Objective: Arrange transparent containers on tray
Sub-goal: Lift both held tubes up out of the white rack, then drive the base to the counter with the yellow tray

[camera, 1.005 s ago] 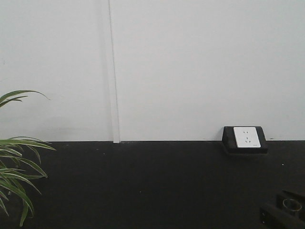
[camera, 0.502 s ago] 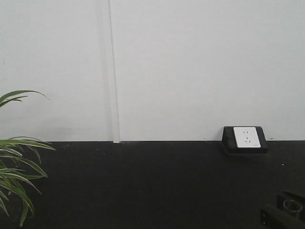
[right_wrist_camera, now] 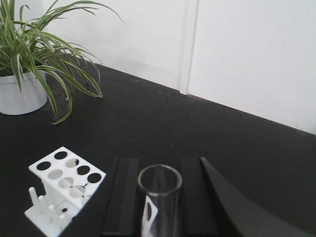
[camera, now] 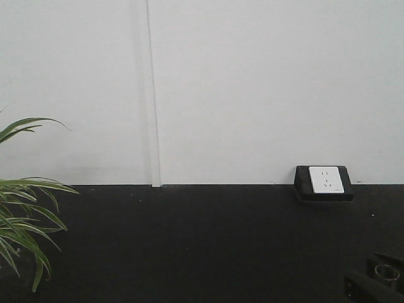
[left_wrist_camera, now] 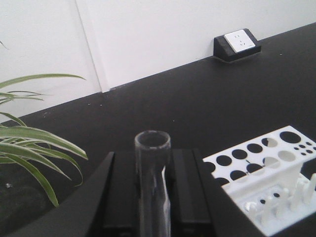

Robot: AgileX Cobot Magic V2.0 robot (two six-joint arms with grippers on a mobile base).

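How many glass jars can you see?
2. The first jar sits in the left gripper; the second jar sits in the right gripper. Others may be hidden outside these views.

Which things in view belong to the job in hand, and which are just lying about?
Job: clear glass cylindrical container, clamped in the left gripper; second clear glass cylindrical container, clamped in the right gripper. The tray is the white rack with round holes.

Lying about: green long-leaved plant in a white pot; white wall socket in a black housing.
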